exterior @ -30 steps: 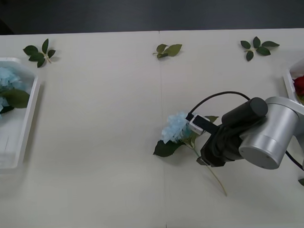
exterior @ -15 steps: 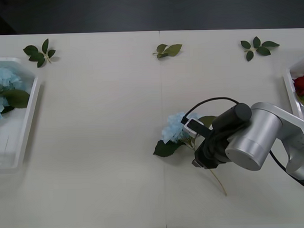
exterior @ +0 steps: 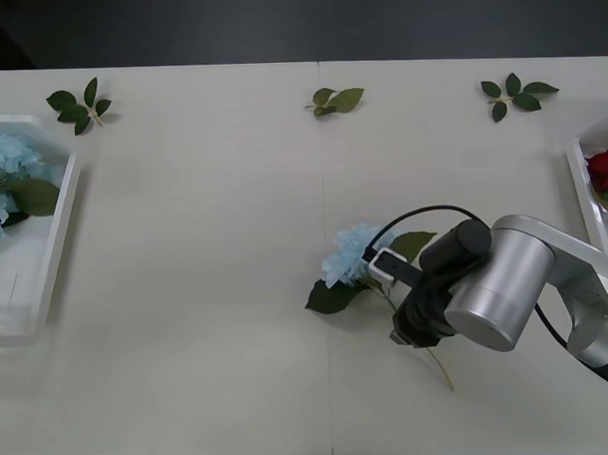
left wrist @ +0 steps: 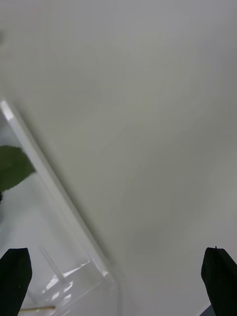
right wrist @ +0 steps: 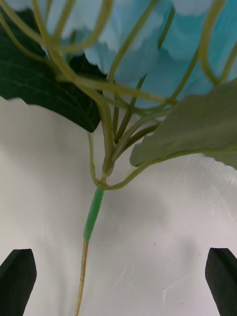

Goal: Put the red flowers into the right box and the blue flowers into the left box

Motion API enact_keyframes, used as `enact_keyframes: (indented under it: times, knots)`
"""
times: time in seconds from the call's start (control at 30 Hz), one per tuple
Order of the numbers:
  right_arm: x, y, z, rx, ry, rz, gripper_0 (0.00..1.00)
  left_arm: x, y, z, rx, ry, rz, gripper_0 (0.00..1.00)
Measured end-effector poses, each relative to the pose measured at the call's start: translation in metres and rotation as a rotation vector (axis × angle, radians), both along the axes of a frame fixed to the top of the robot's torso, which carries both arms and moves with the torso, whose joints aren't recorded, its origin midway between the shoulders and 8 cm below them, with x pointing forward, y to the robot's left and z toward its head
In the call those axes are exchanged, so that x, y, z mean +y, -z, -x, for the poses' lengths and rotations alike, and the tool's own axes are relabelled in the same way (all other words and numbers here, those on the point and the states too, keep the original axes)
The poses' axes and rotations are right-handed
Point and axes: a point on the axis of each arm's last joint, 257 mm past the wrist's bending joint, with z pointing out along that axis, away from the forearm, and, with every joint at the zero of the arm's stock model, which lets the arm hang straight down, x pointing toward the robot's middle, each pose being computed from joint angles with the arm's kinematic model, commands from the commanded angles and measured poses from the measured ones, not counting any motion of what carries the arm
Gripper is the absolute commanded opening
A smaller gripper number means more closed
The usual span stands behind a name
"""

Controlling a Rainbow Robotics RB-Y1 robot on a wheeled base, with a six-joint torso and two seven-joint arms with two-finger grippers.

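A blue flower (exterior: 348,253) lies on the table near the middle, its thin stem (exterior: 436,363) running toward the front edge. My right arm (exterior: 486,291) hangs over that stem. In the right wrist view the right gripper (right wrist: 118,281) is open, its black fingertips (right wrist: 18,280) on either side of the green-wrapped stem (right wrist: 92,215), just below the blue head (right wrist: 138,44). More blue flowers (exterior: 4,158) lie in the left box (exterior: 47,258). A red flower (exterior: 607,165) lies in the right box (exterior: 579,173). My left gripper (left wrist: 116,281) is open over the left box's rim (left wrist: 49,182).
Three loose green leaf sprigs lie along the far side of the table, at the left (exterior: 80,104), middle (exterior: 337,99) and right (exterior: 517,93). A wide stretch of bare white table (exterior: 205,241) separates the left box from the flower.
My right arm has moved left and closer to the table over the blue flower's stem. The flower itself has stayed in place.
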Motion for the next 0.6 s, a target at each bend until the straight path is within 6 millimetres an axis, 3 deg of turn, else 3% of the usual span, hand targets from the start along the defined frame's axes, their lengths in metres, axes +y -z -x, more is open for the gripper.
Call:
enact_keyframes:
  times: [0.1, 0.17, 0.2, 0.23, 0.3, 0.33, 0.5, 0.6]
  knots:
    - [-0.002, 0.007, 0.000, 0.015, 0.016, 0.002, 0.96, -0.029, 0.000, 0.001, -0.003, 0.066, 0.071, 1.00]
    - [0.002, 0.010, 0.000, 0.024, 0.021, -0.004, 0.83, -0.050, -0.001, 0.004, -0.010, 0.124, 0.126, 1.00]
    - [0.004, 0.011, 0.001, 0.026, 0.022, -0.008, 0.83, -0.060, -0.002, 0.005, -0.023, 0.164, 0.153, 1.00]
    - [0.006, 0.011, 0.001, 0.028, 0.021, -0.011, 0.62, -0.070, -0.003, 0.007, -0.036, 0.204, 0.175, 1.00]
    - [0.010, 0.011, 0.001, 0.028, 0.019, -0.018, 0.50, -0.085, -0.002, 0.010, -0.059, 0.280, 0.206, 1.00]
    - [0.011, 0.011, 0.001, 0.027, 0.018, -0.021, 0.37, -0.093, -0.004, 0.011, -0.068, 0.314, 0.232, 1.00]
    - [0.011, 0.011, 0.001, 0.027, 0.018, -0.022, 0.08, -0.124, -0.010, 0.013, -0.125, 0.450, 0.276, 1.00]
    - [0.011, 0.011, 0.001, 0.027, 0.018, -0.022, 0.00, -0.132, -0.018, 0.012, -0.202, 0.536, 0.251, 1.00]
